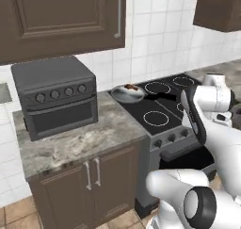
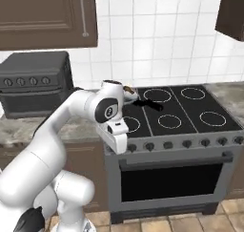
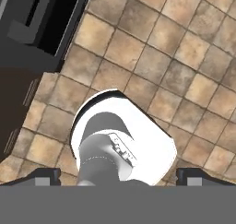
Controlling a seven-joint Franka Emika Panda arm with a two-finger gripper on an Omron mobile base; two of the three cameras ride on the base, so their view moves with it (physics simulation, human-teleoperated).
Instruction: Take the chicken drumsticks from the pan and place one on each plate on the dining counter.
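The grey pan (image 1: 127,94) sits on the stove's back-left burner, its dark handle (image 1: 162,96) pointing right. Golden-brown chicken drumsticks (image 1: 132,87) lie in it; how many I cannot tell. From the right base the pan is mostly hidden behind my wrist, with a drumstick (image 2: 127,89) and the handle (image 2: 149,103) showing. My gripper (image 3: 119,177) hangs in front of the stove, no lower than the pan, pointing down at the floor. Its fingertips (image 3: 44,176) stand far apart with nothing between them. The plates and the dining counter are out of view.
A dark toaster oven (image 1: 54,99) stands on the short marble counter (image 1: 94,138) left of the black stove (image 2: 176,114). Brown wall cabinets (image 1: 61,20) hang above. Brown floor tiles (image 3: 184,57) lie under the hand, beside the oven front (image 2: 167,183).
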